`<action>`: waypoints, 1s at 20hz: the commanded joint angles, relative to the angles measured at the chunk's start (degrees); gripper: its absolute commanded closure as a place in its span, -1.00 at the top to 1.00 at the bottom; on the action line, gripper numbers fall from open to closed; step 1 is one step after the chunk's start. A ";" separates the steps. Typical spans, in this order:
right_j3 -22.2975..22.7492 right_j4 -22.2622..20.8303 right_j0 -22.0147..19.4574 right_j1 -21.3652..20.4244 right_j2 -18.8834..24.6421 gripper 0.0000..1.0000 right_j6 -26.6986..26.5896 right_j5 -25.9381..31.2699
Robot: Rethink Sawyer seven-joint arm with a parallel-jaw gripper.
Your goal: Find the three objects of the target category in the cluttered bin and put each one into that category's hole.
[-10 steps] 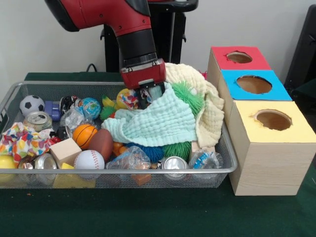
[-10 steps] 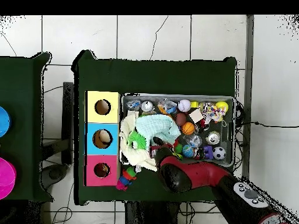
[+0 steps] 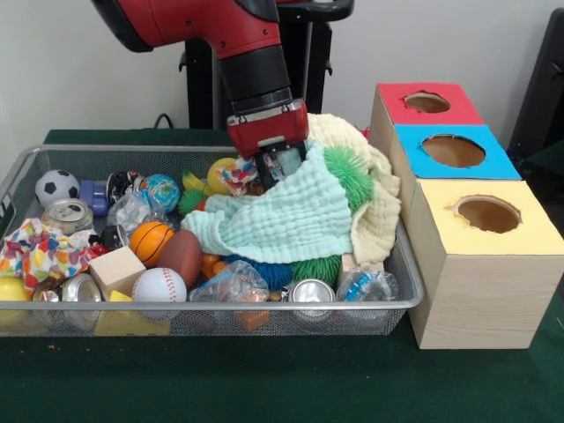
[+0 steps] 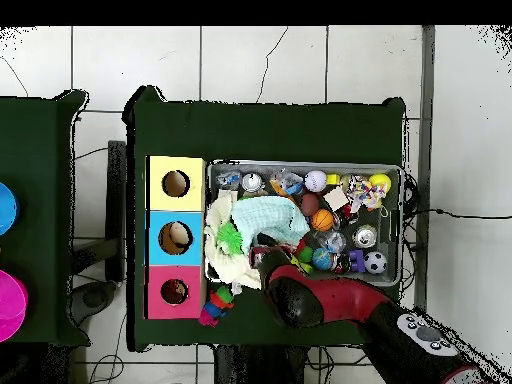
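Red arm [image 3: 233, 35], black joints

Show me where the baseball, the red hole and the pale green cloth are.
baseball [image 3: 159, 285], front view, on its white face near the basket's front rim.
red hole [image 3: 427, 102], front view, inside the round opening.
pale green cloth [image 3: 282, 216], front view, on the middle of its quilted surface.

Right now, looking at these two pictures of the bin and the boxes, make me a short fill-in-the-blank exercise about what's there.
1. The gripper is down in the wire bin at the edge of a pale ____ cloth.
2. In the front view, of the three holes, the one nearest the camera has a ____ surround.
3. The baseball lies right beside a plain ____ block.

Missing words: green; yellow; wooden
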 commanded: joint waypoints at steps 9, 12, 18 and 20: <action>9.17 12.18 -1.44 -12.01 5.18 1.00 9.83 11.01; 12.00 15.14 -2.67 -16.53 7.77 1.00 9.92 13.28; 14.30 18.97 -3.01 -19.93 10.16 1.00 9.84 14.77; 14.56 20.30 -2.93 -21.24 10.76 1.00 9.56 15.81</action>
